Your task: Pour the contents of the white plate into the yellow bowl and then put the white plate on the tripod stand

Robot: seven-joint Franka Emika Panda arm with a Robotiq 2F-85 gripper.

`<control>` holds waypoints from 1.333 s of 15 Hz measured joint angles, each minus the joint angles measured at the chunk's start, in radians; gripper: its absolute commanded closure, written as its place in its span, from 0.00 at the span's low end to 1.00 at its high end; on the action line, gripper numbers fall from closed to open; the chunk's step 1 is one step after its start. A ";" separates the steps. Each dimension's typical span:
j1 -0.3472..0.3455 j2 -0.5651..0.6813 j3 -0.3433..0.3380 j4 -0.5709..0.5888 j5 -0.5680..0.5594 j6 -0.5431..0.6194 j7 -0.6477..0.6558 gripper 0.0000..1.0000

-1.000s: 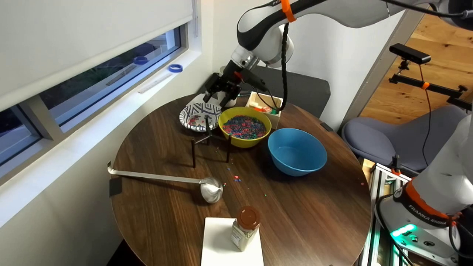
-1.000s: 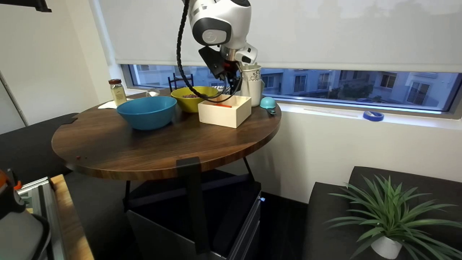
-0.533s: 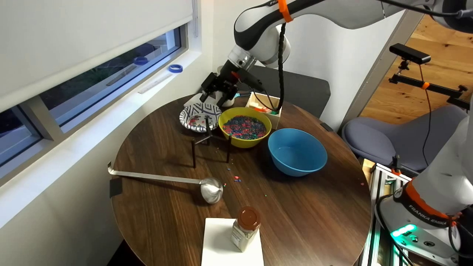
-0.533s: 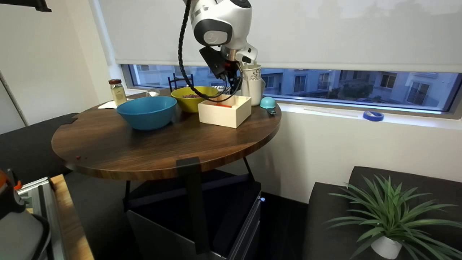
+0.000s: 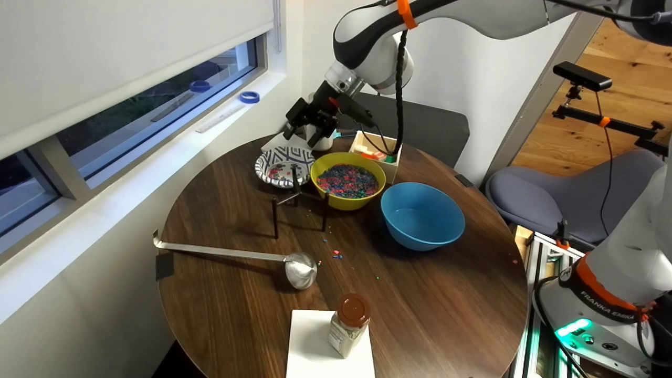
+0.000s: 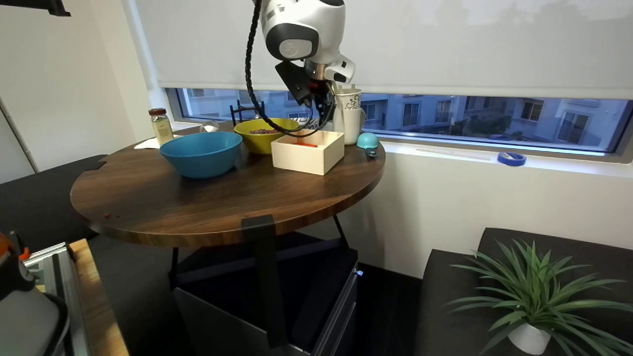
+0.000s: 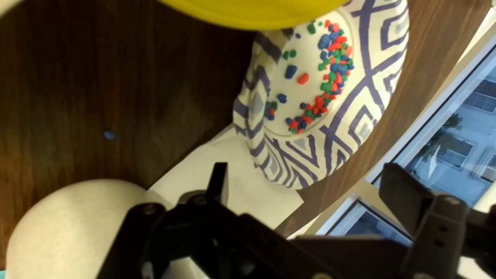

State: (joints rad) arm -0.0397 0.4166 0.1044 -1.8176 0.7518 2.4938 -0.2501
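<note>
The white plate (image 5: 281, 156) with a dark patterned rim lies at the table's far side, left of the yellow bowl (image 5: 341, 203). In the wrist view the plate (image 7: 372, 83) holds small coloured pellets, and its left rim looks bent inward. The bowl (image 7: 255, 13) overlaps the plate's top edge there. In an exterior view the bowl holds many pellets. The black tripod stand (image 5: 275, 218) stands just in front of the plate. My gripper (image 5: 302, 138) is open and empty, above and behind the plate. In the wrist view its fingers (image 7: 219, 178) are wide apart, short of the rim.
A white pitcher (image 6: 346, 123) stands close beside the gripper; whether they touch I cannot tell. A wooden box (image 6: 296, 160), a blue bowl (image 5: 422, 220), a ladle (image 5: 226, 253), and a jar (image 5: 349, 328) on a white napkin (image 5: 307, 341) share the table. A pale sheet (image 7: 252, 193) lies by the plate.
My gripper has shifted slightly up and back from the plate. The white pitcher has moved a little to the right in an exterior view. The plate, bowl and stand have not moved.
</note>
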 measured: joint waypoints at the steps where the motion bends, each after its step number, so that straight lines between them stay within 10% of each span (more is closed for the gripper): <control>1: 0.000 -0.006 0.000 0.000 0.000 0.000 0.004 0.00; 20: 0.053 -0.019 0.000 -0.090 -0.009 0.127 0.250 0.00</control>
State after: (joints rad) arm 0.0135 0.3974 0.1041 -1.9074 0.7426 2.6208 -0.0001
